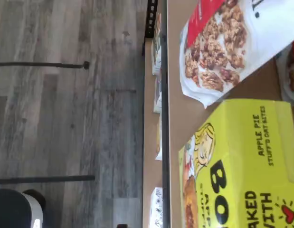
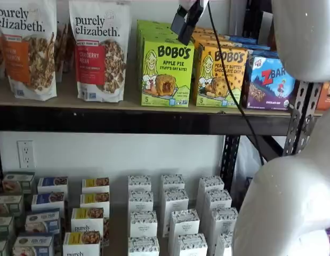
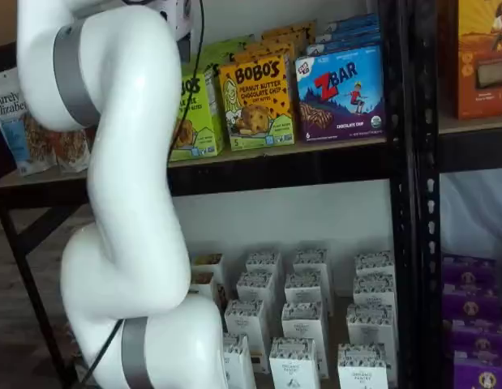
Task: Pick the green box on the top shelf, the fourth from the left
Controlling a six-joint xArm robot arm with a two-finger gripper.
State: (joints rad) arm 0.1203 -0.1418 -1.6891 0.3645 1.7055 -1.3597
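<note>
The white arm (image 3: 129, 211) fills much of both shelf views. On the top shelf (image 2: 127, 120) stand three Purely Elizabeth granola bags (image 2: 99, 50), then one green box (image 2: 166, 72) at the front edge, one orange-yellow Bobo's box (image 2: 222, 74) and one blue ZBar box (image 2: 270, 82). The gripper (image 2: 186, 24) hangs above the green box, its fingers closed together, holding nothing.

The green box (image 2: 167, 73) stands upright on the top shelf (image 2: 127, 109), front facing out, printed with a blonde girl and a pastry. It sits near the shelf's front edge, at the head of a row of like boxes.
</note>
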